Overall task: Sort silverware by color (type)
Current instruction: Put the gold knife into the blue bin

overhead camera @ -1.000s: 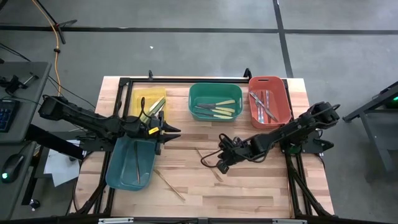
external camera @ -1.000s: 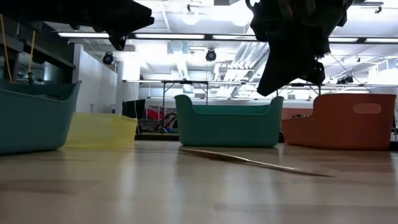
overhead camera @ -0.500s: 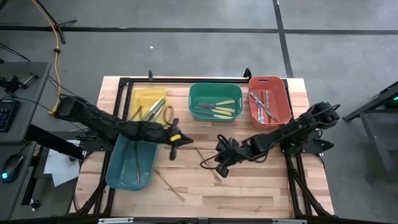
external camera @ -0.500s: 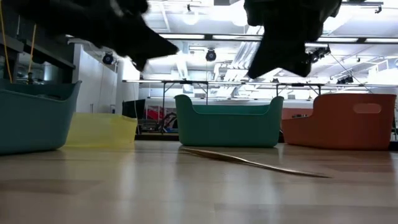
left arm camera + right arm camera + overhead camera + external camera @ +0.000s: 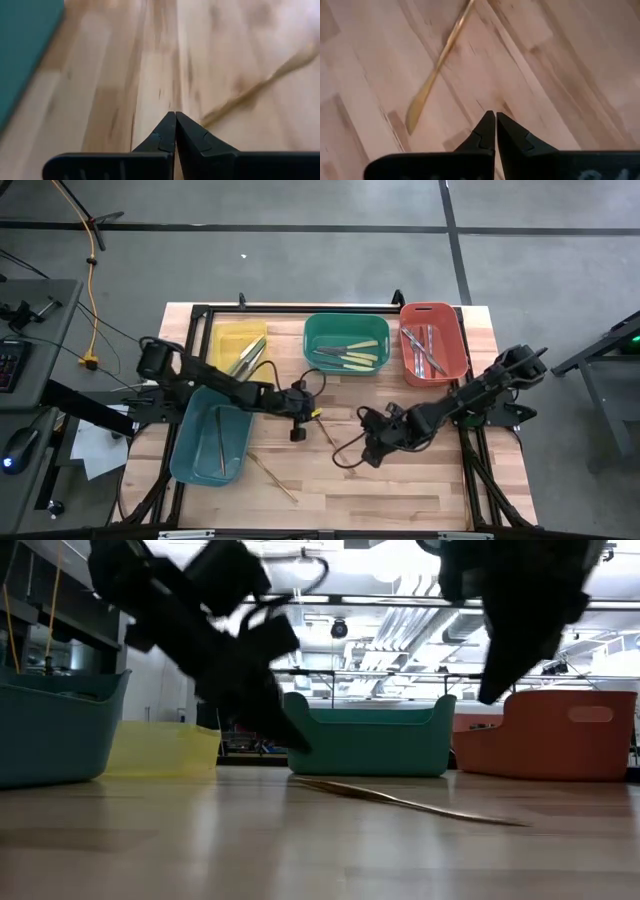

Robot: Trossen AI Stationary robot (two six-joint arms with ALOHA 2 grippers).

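Left claw is clenched on nothing, hovering just left of the wooden utensil lying loose on the counter below the green bin. Pinched tips could just shove that stick sideways. Right claw, also clenched empty, sits right of it, so the arms might bump

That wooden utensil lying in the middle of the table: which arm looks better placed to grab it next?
Probably the left. The left gripper, shut and empty, hovers right beside the near end of the wooden utensil. The right gripper, also shut and empty, sits farther off toward the table's front edge.
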